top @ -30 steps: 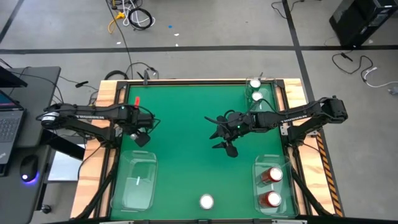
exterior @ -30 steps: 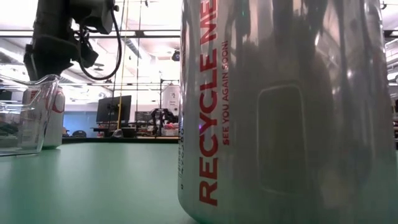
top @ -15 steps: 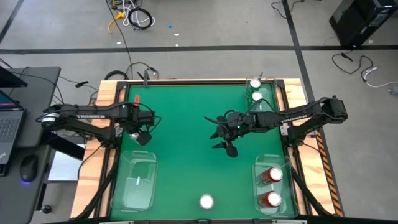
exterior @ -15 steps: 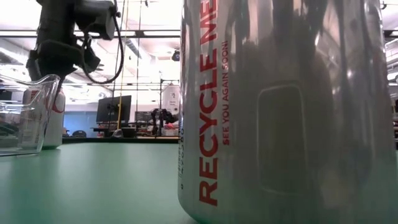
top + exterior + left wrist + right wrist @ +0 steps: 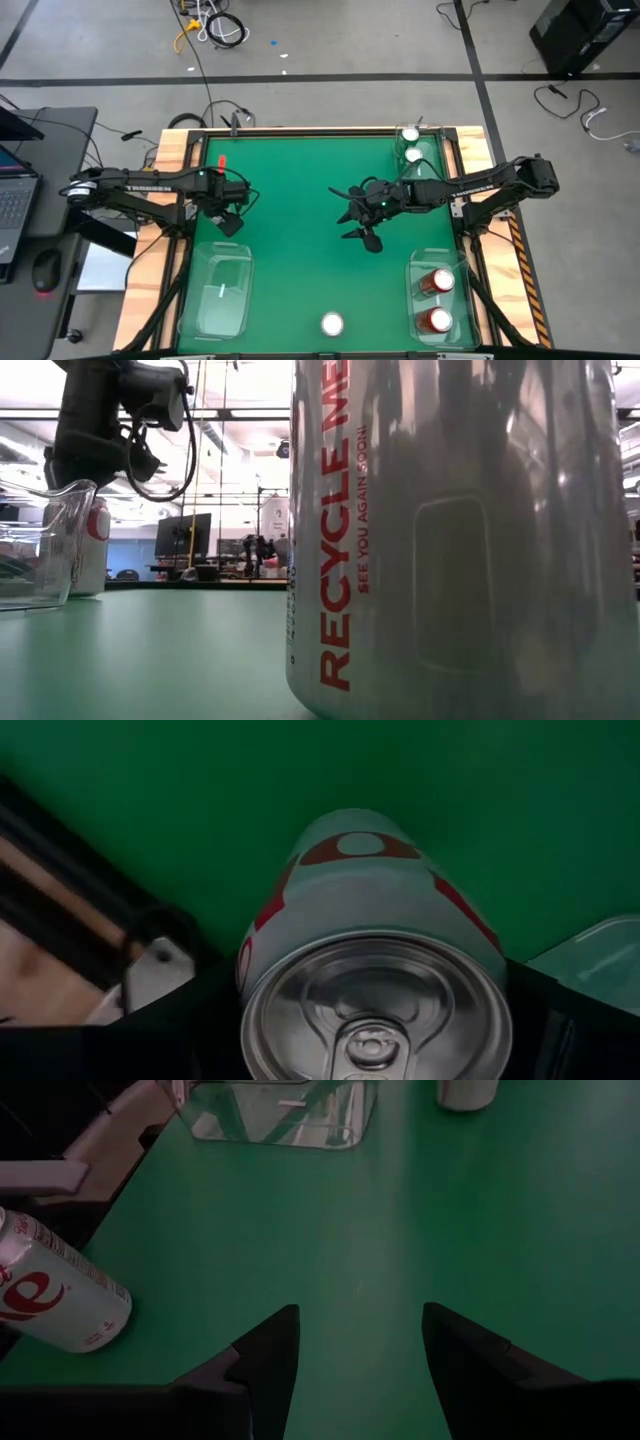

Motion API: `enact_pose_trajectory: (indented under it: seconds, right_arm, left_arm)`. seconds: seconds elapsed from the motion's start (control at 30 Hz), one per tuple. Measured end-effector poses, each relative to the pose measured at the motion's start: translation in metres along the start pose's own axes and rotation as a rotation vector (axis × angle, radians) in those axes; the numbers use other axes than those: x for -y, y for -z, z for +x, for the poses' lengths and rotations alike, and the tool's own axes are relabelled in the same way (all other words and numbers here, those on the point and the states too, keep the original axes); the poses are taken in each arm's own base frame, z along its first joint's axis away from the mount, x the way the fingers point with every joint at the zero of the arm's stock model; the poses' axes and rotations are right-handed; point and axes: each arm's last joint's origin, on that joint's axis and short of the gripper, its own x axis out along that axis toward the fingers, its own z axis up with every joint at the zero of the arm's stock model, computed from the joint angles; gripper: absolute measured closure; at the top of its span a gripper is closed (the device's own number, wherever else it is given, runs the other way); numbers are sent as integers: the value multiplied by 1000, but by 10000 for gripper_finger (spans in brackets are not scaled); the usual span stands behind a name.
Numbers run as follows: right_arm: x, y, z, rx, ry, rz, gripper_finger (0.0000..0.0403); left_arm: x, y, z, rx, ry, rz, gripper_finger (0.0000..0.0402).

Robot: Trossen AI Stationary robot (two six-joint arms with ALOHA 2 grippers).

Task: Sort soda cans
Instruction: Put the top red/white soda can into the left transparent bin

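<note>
A silver-grey can with red lettering (image 5: 370, 910) stands upright on the green mat near the table's left edge, with my left gripper (image 5: 222, 212) reaching down over it and shut on it. A second silver can (image 5: 332, 324) stands alone at the near edge and fills the low view (image 5: 450, 540). Two red cans (image 5: 437, 282) (image 5: 437, 320) stand in the near right tray (image 5: 414, 300). Two more cans (image 5: 409, 133) (image 5: 413, 154) stand in the far right tray. My right gripper (image 5: 362, 225) hangs open over the middle of the mat, holding nothing. My left gripper has the silver-grey can between its two fingers, one finger (image 5: 215, 1020) at the can's side wall (image 5: 250, 960) and the other at the opposite wall (image 5: 495, 945), just below the rim. The fingers point straight down from above. The can stands upright with its base on the mat (image 5: 97, 550).
A clear plastic tray (image 5: 220, 290) lies at the near left, just in front of the left gripper. The table has a raised wooden and black frame (image 5: 175, 150). Green mat lies bare between the two arms and along the far edge.
</note>
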Motion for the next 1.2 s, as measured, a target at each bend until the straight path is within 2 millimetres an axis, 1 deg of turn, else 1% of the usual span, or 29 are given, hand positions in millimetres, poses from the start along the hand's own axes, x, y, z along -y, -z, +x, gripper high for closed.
enact_pose_trajectory:
  seconds: [0.03,0.13,0.23,0.33,0.5,0.63,0.7,0.77,0.83,0.97,1.07,1.2]
  right_arm:
    - [0,0,0,0,0,-1,203]
    - [0,0,0,0,0,-8,203]
    - [0,0,0,0,0,-10,203]
    - [0,0,0,0,0,-11,203]
    - [0,0,0,0,1,-15,203]
    - [3,0,-1,0,9,-5,203]
    - [5,0,-1,0,14,1,203]
    - [6,0,-1,-3,18,5,203]
    - [8,1,-2,-3,30,9,203]
    - [11,1,-3,-2,40,41,203]
    - [13,1,-3,-3,46,60,203]
    - [13,1,-3,-3,45,64,203]
  left_arm:
    - [0,-1,-5,9,0,3,103]
    - [2,-6,-27,81,8,26,103]
    - [0,-7,-57,126,3,24,103]
    - [-2,-6,-90,186,39,12,103]
    - [-5,5,-135,222,152,35,103]
    - [4,15,-155,253,253,131,103]
    - [13,19,-158,246,260,189,103]
    - [25,24,-156,219,260,250,103]
    - [40,28,-151,175,254,309,103]
    - [78,43,-139,81,226,440,103]
    - [103,58,-129,31,197,490,103]
    - [132,84,-124,13,212,494,103]
